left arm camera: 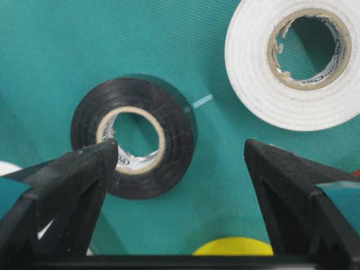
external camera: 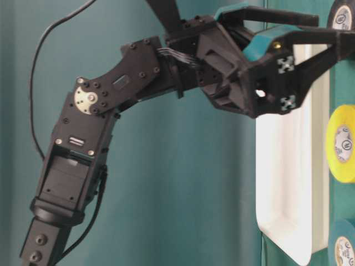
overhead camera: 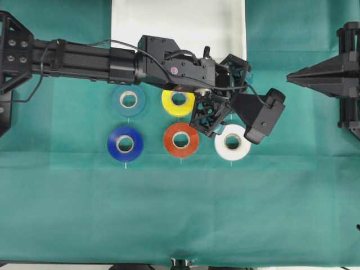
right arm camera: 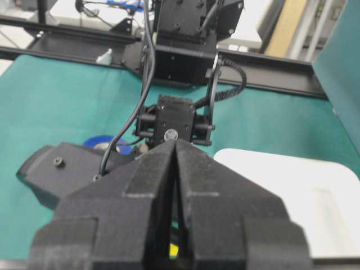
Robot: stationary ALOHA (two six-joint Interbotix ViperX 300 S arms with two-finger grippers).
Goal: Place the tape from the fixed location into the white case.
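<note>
Cloth (overhead camera: pixel 180 214) of teal green is spread over the whole table. The white case (overhead camera: pixel 179 22) is set at the far edge of the cloth in the overhead view, its raised rim seen at table level (external camera: pixel 288 244) with nothing visible inside it. The left arm (overhead camera: pixel 84 59) is stretched in from the left of the overhead view, across the front of the case and over the rolls. The right arm (overhead camera: pixel 329 79) is held well apart at the right edge of that view. The left gripper (left arm camera: pixel 180 163) is carried over the right end of the rolls with its jaws spread wide apart and nothing held between them. The right gripper (right arm camera: pixel 175 185) is seen from its own wrist camera with its fingers pressed together on nothing.

Rolls are laid flat on the cloth in two rows in front of the case. A teal roll (overhead camera: pixel 129 100) and a yellow roll (overhead camera: pixel 178 102) are seen in the row nearer the case; a dark blue roll (overhead camera: pixel 125 144), an orange-red roll (overhead camera: pixel 181 140) and a white roll (overhead camera: pixel 233 142) form the other. The tape (left arm camera: pixel 134 136) is hidden under the gripper in the overhead view; in the left wrist view it lies flat on the cloth beside the white roll, its pale core partly covered by the tip of one finger (left arm camera: pixel 84 169), the other finger standing off to the roll's side.
</note>
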